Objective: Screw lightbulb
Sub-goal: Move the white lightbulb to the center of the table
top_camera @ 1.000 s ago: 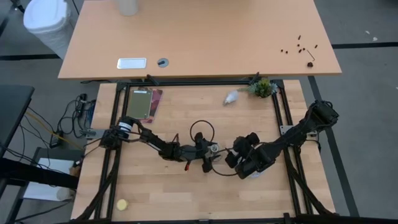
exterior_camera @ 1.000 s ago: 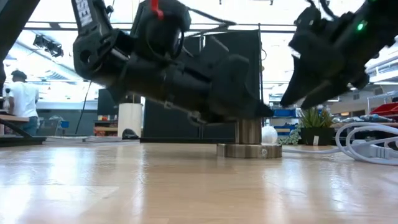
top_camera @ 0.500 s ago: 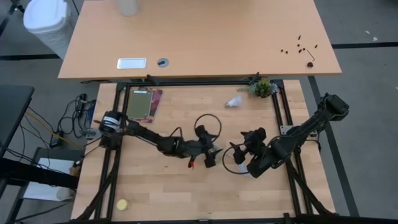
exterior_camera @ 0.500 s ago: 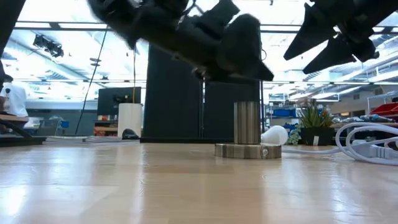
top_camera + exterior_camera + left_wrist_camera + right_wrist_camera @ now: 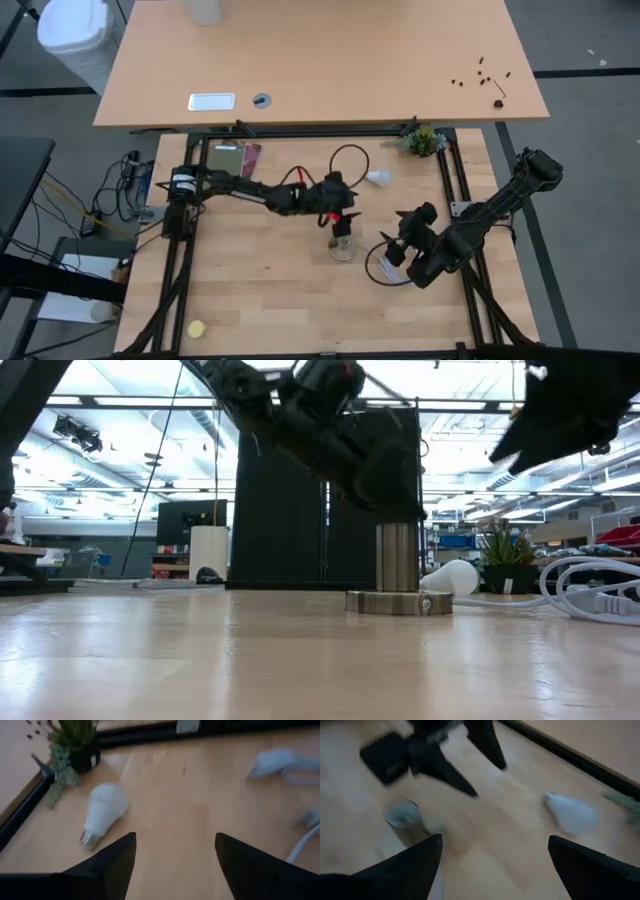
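Observation:
The white lightbulb (image 5: 378, 177) lies on its side on the wooden table, at the far right, near the small plant; it also shows in the left wrist view (image 5: 102, 812) and the right wrist view (image 5: 572, 812). The silvery socket (image 5: 342, 245) stands upright on its round disc base (image 5: 398, 602) at mid-table. My left gripper (image 5: 348, 205) hangs open and empty above the table between socket and bulb, its fingers (image 5: 112, 857) pointing toward the bulb. My right gripper (image 5: 393, 237) is open and empty, raised to the right of the socket.
A white cable (image 5: 383, 268) loops on the table near my right gripper and shows at the right in the low view (image 5: 590, 595). A potted plant (image 5: 423, 140) stands at the far right corner. A flat card-like thing (image 5: 228, 165) lies at the far left.
My left gripper has risen from beside the socket and gone toward the table's far edge, toward the bulb. My right gripper has risen and drawn back a little toward the right edge. The bulb has rolled a short way toward the near edge. The socket stays put.

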You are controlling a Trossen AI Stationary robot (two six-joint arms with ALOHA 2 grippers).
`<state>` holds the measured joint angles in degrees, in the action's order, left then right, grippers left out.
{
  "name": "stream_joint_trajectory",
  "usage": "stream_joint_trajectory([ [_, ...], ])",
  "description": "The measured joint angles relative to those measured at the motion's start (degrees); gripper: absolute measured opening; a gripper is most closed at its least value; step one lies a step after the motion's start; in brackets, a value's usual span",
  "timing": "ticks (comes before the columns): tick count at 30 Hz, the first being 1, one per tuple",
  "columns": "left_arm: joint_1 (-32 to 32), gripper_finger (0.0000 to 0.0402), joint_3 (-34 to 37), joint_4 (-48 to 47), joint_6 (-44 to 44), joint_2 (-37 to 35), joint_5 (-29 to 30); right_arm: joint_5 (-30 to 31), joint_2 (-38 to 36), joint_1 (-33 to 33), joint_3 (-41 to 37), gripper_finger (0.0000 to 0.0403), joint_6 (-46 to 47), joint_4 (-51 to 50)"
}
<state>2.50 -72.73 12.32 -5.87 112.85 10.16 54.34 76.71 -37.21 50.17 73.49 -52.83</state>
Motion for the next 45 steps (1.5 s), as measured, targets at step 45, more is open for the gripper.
stream_joint_trajectory([
  [45, -1.24, 0.0213, 28.44, 6.62, -0.64, -21.62, 1.07, -19.44, -15.09, 35.81, -22.18, 0.0373, -49.31, 34.27],
])
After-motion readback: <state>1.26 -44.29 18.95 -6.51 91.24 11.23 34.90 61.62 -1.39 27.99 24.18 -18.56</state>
